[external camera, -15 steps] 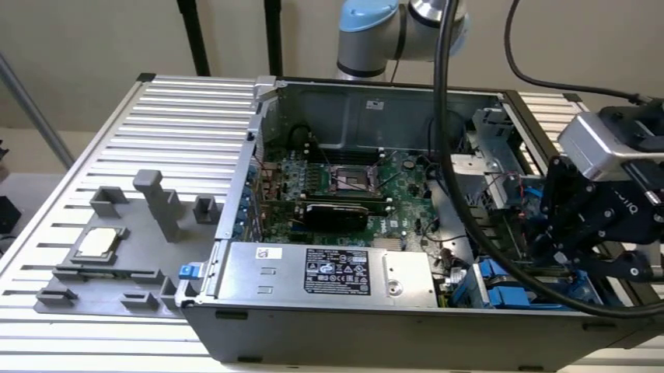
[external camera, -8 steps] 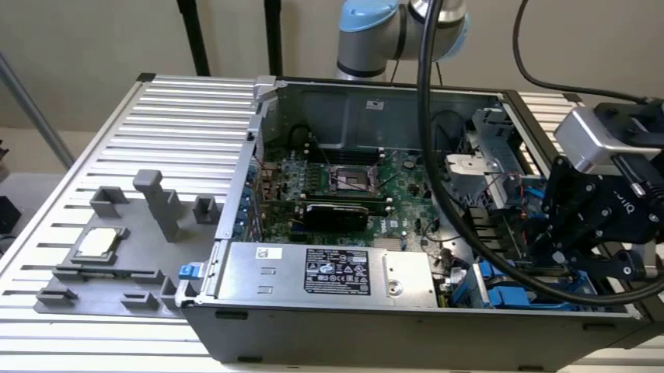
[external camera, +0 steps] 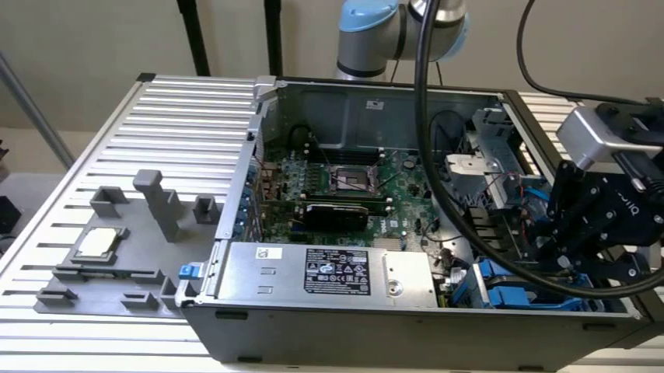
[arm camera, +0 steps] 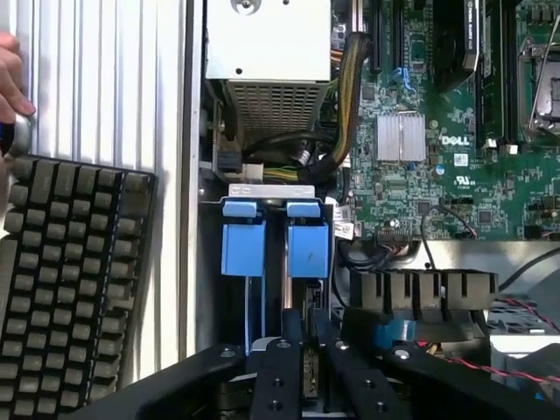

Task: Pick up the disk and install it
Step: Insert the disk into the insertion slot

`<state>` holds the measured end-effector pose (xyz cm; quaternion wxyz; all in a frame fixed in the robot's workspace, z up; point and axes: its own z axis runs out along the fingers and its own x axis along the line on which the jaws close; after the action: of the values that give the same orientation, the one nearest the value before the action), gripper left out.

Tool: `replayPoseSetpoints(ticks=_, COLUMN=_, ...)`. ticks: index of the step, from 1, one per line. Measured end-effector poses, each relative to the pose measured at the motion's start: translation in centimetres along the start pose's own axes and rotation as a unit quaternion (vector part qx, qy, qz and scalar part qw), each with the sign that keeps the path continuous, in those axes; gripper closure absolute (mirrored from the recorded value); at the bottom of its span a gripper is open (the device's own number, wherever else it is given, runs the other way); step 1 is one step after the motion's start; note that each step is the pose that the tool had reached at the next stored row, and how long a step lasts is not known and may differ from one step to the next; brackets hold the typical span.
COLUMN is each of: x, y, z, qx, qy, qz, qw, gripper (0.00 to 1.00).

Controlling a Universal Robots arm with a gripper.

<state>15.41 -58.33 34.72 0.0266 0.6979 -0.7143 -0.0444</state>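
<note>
My gripper (arm camera: pixel 306 374) hangs low over the drive bay in the corner of the open computer case (external camera: pixel 239 194), at the exterior view's right (external camera: pixel 560 260). Its two black fingers (arm camera: pixel 282 354) stand close together, shut on a thin grey edge that I take for the disk, seen edge-on. The disk's bright blue carrier (arm camera: pixel 308 252) sits upright in one slot of the bay. A second blue piece (arm camera: pixel 243 249) stands beside it in the neighbouring slot. The disk's label is hidden.
The silver power supply (external camera: pixel 332 272) lies next to the bay, with the green motherboard (external camera: pixel 343 186) behind it. Black cables (external camera: pixel 467 225) loop over the case. A grey fixture with a small silver chip (external camera: pixel 99 242) sits at the exterior view's left. A keyboard (arm camera: pixel 70 280) and a person's hand (arm camera: pixel 9 96) are beside the case.
</note>
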Motion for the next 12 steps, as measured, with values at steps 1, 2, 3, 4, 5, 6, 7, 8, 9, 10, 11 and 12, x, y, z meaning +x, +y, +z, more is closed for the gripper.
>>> replayPoseSetpoints(ticks=1, x=-0.05, y=-0.02, z=0.01, qx=0.0, qy=0.0006, qz=0.0, qw=1.0, gripper=1.0)
replayPoseSetpoints(ticks=2, x=-0.1, y=-0.04, z=0.03, qx=0.0, qy=0.0011, qz=0.001, qw=1.0, gripper=1.0)
replayPoseSetpoints(ticks=3, x=-0.15, y=-0.07, z=0.05, qx=0.0, qy=0.0017, qz=0.001, qw=1.0, gripper=1.0)
replayPoseSetpoints(ticks=4, x=-0.2, y=-0.11, z=0.07, qx=0.0001, qy=0.0021, qz=0.001, qw=1.0, gripper=1.0)
replayPoseSetpoints(ticks=5, x=-0.25, y=-0.15, z=0.1, qx=0.0001, qy=0.0024, qz=0.001, qw=1.0, gripper=1.0)
replayPoseSetpoints(ticks=6, x=-0.28, y=-0.21, z=0.14, qx=0.0001, qy=0.0024, qz=0.001, qw=1.0, gripper=1.0)
replayPoseSetpoints(ticks=7, x=-0.31, y=-0.28, z=0.17, qx=0.0, qy=0.0025, qz=0.001, qw=1.0, gripper=1.0)
replayPoseSetpoints(ticks=8, x=-0.36, y=-0.35, z=0.19, qx=0.0001, qy=0.0026, qz=0.001, qw=1.0, gripper=1.0)
replayPoseSetpoints(ticks=9, x=-0.41, y=-0.4, z=0.2, qx=0.0001, qy=0.0029, qz=0.001, qw=1.0, gripper=1.0)
replayPoseSetpoints(ticks=10, x=-0.45, y=-0.41, z=0.22, qx=0.0001, qy=0.003, qz=0.001, qw=1.0, gripper=1.0)
replayPoseSetpoints(ticks=11, x=-0.49, y=-0.42, z=0.26, qx=0.0001, qy=0.0029, qz=0.001, qw=1.0, gripper=1.0)
replayPoseSetpoints(ticks=12, x=-0.55, y=-0.42, z=0.28, qx=0.0001, qy=0.0029, qz=0.001, qw=1.0, gripper=1.0)
